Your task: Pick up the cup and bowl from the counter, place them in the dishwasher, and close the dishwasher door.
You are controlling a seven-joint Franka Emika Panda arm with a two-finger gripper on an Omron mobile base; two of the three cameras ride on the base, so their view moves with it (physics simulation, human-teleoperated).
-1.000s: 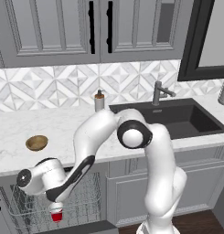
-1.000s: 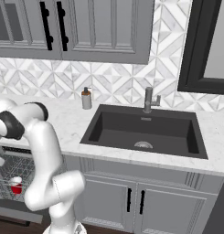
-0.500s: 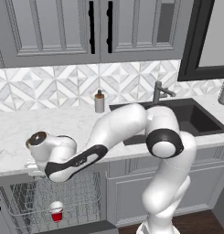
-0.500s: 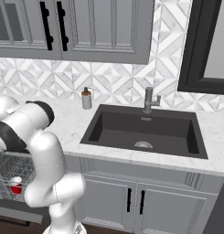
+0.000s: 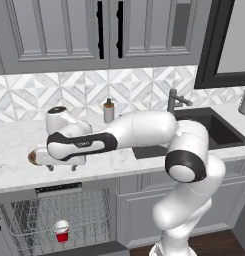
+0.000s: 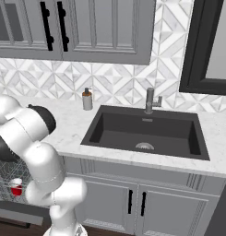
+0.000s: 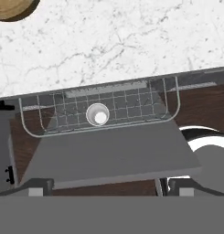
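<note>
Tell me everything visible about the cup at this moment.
The cup is small, red and tapered with a white rim, plastic-looking. It stands upright in the dishwasher's grey wire rack, below the counter edge. From the hand view its white inside looks empty. Nothing grips it.

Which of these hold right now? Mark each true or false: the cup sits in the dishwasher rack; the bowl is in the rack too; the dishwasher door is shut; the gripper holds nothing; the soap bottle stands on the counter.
1. The cup sits in the dishwasher rack. True.
2. The bowl is in the rack too. False: it lies on the counter.
3. The dishwasher door is shut. False: it is folded down, open.
4. The gripper holds nothing. True: nothing sits between its fingertips.
5. The soap bottle stands on the counter. True, by the backsplash, left of the sink.
</note>
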